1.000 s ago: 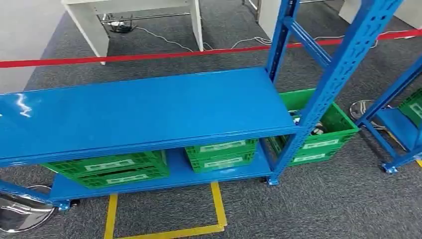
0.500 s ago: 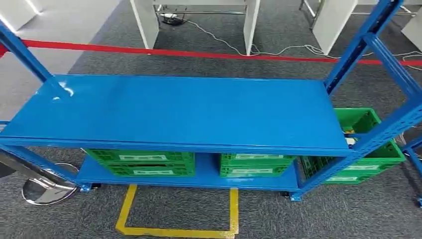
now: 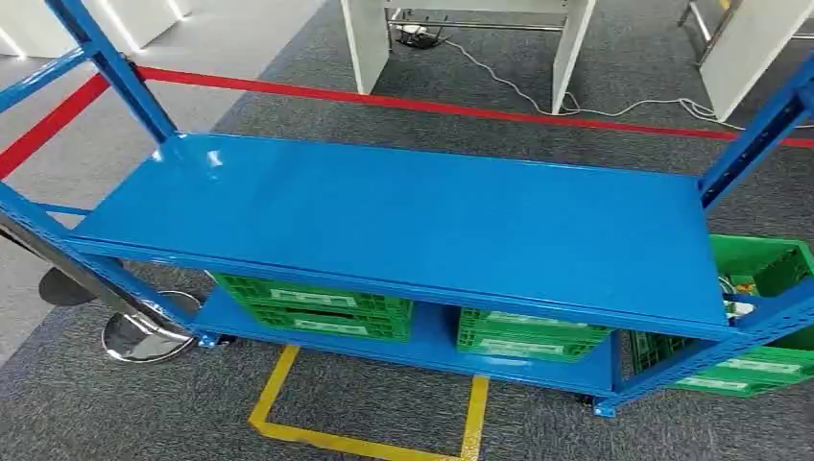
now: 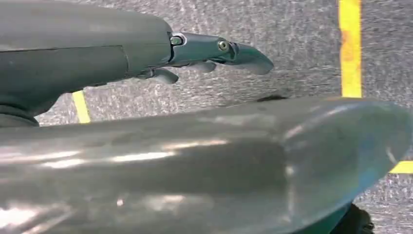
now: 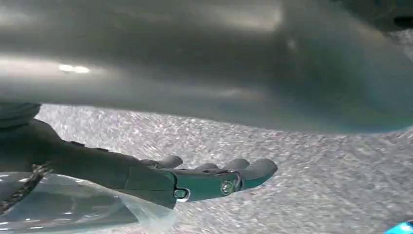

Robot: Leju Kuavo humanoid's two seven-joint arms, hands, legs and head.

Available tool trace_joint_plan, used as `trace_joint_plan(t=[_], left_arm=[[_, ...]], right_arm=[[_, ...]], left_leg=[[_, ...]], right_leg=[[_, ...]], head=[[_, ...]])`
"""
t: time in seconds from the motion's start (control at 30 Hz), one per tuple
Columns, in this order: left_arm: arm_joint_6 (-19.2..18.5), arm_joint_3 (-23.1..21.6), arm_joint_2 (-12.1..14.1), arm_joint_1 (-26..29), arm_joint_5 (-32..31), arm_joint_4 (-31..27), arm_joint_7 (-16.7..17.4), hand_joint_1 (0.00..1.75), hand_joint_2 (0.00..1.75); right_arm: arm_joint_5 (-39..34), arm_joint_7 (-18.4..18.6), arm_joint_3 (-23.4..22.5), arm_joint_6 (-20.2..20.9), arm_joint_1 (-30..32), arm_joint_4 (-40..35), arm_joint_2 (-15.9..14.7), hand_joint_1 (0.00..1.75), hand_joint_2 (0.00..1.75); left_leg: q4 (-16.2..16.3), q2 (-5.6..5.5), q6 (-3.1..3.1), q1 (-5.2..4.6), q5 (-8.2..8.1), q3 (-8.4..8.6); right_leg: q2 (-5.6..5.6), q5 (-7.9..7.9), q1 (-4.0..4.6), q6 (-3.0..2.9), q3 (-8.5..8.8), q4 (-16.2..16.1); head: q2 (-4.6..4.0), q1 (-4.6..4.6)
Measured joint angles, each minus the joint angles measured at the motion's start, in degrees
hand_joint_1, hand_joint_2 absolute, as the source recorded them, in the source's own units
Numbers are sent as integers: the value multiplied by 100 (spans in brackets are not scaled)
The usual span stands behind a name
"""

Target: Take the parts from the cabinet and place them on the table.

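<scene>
1. Hands hung over grey carpet: left hand [image 4: 214, 51] and right hand [image 5: 204, 178] had fingers stretched out, holding nothing.
2. Yellow tape [image 3: 278, 384] marked the floor.
3. Green crates [image 3: 317, 307] sat on the blue cabinet's [image 3: 403, 221] bottom shelf; another crate [image 3: 768, 274], with small parts [image 3: 737, 305] inside, stood beside it.
4. Red tape [image 3: 461, 108] ran behind.

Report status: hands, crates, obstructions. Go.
Left hand and right hand hang over carpet, holding nothing. Green crates sit untouched on the blue rack's lower shelf. Nothing blocking the rack front.
</scene>
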Motion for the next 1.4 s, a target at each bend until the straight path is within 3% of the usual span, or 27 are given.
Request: trace_joint_plan(t=[0.03, 0.07, 0.1, 0.2, 0.23, 0.27, 0.3, 0.33, 0.37, 0.4, 0.43, 0.47, 0.53, 0.57, 0.6, 0.63, 0.7, 0.9, 0.97, 1.1, 1.4], left_arm=[[0, -2, 6, -1, 0, 0, -2, 0, 0], [0, -2, 11, -7, 0, 0, -2, 0, 0], [2, 0, 9, -28, 0, 2, -2, 0, 0], [0, 0, 9, -13, -2, 4, -2, 0, 0], [0, 0, 13, -12, 0, 7, -2, 0, 0], [0, 0, 2, 7, -2, 7, -2, 0, 0], [0, -2, 2, -4, -2, 7, -2, 0, 0], [-9, -2, 2, -23, 2, 7, -2, 0, 0], [-57, 0, 0, -33, 24, 9, 18, 0, 0], [-151, 0, 0, -32, 94, 9, 64, 0, 0], [-245, -11, 2, -29, 210, 13, 74, 0, 0], [-317, -37, 2, -29, 324, 20, 37, 0, 0], [-354, -109, 0, -22, 450, 28, -15, 0, 0], [-361, -140, 9, -22, 481, 35, -37, 0, 0], [-358, -162, 15, -33, 527, 55, -57, 0, 0], [-356, -181, 24, -45, 566, 61, -76, 0, 0], [-356, -238, 46, -64, 623, 74, -105, 0, 0], [-354, -330, 57, -115, 717, 118, -157, 0, 0], [-354, -337, 57, -118, 732, 125, -157, 0, 0], [-354, -406, 55, -146, 837, 138, -220, 0, 0], [-343, -489, 55, -169, 935, 162, -286, 0, 0]], right_arm=[[2, 0, 2, 0, 9, 0, 0, 0, 0], [2, 0, 0, 0, 16, 0, 0, 0, 0], [0, 0, -2, 0, 21, 0, 0, 0, 0], [4, -2, -6, 0, -5, -2, 0, 0, 0], [4, -2, -13, -2, -4, -9, 0, 0, 0], [4, -2, -11, 0, 1, -9, 0, 0, 0], [7, -9, -13, 0, 7, -11, 0, 0, 0], [-26, -13, -13, 0, 15, -9, 0, 0, 0], [-145, -39, -15, 7, 23, -9, 0, 0, 0], [-419, -138, -22, 20, 40, -9, 0, 0, 0], [-745, -294, -20, 20, 36, -9, 0, 0, 0], [-1138, -479, -7, 17, 36, -9, 0, 0, 0], [-1450, -684, 0, 13, 35, -9, -2, 0, 0], [-1519, -737, 0, 13, 32, -9, -2, 0, 0], [-1587, -767, 7, 13, 22, -7, 0, 0, 0], [-1611, -800, 4, 13, 11, -2, -2, 0, 0], [-1668, -813, 2, 9, 19, -2, -2, 0, 0], [-1729, -822, 2, 9, 6, -2, -2, 0, 0], [-1744, -824, 0, 9, 5, -2, 0, 0, 0], [-2006, -1003, 2, 9, 12, -4, -2, 0, 0], [-2205, -1172, -11, 9, 23, -4, -2, 0, 0]], left_leg=[[-545, 120, 44, -17, 266, 266], [-899, 455, 103, -71, 318, 434], [-995, 592, 150, -143, 230, 467], [-995, 339, 202, -138, 228, 445], [-1088, 238, 257, -82, 283, 519], [-1123, 196, 281, -70, 300, 548], [-1124, 118, 307, -62, 308, 545], [-1123, 77, 330, -58, 296, 541], [-1123, 25, 353, -62, 282, 545], [-1119, -48, 365, -68, 272, 552], [-1117, -98, 364, -71, 258, 573], [-1113, -138, 354, -69, 233, 602], [-1095, -188, 305, -54, 169, 684], [-1074, -196, 266, -56, 119, 690], [-1012, -220, 223, -95, 83, 671], [-996, -228, 226, -99, 84, 655], [-1010, -228, 299, -104, 103, 660], [-1091, -226, 316, -100, 99, 711], [-1101, -226, 310, -98, 100, 717], [-1110, -226, 192, -86, 103, 717], [-1110, -225, 163, -89, 92, 724]], right_leg=[[-71, -33, 2, 18, 49, -1], [-124, -60, 3, 54, 9, -11], [-188, -114, 53, 99, 56, 7], [-424, -133, 53, 161, 194, -95], [-463, -174, 56, 206, 255, -99], [-101, -263, 36, 230, 218, 11], [206, -456, 30, 225, 51, 348], [350, -649, 28, 230, -168, 765], [427, -842, 30, 231, -445, 1266], [447, -922, 32, 235, -689, 1640], [447, -813, 33, 237, -800, 1701], [447, -560, 32, 235, -773, 1482], [445, 73, 21, 237, -439, 565], [474, 241, 8, 242, -294, 153], [530, 153, 21, 235, -242, 69], [529, 193, -4, 185, -206, 64], [527, 197, 6, 196, -220, 57], [519, 144, 31, 112, -189, 56], [519, 143, 35, 111, -187, 56], [519, 135, 46, 90, -186, 61], [518, 137, 36, 94, -155, 35]], head=[[0, 0], [0, 4], [0, -4], [0, 2], [0, -7], [0, 48], [0, 79], [0, 87], [0, 90], [0, 90], [0, 92], [0, 87], [0, 87], [0, 103], [0, 127], [0, 107], [0, 96], [0, 94], [0, 96], [0, 96], [0, 98]])
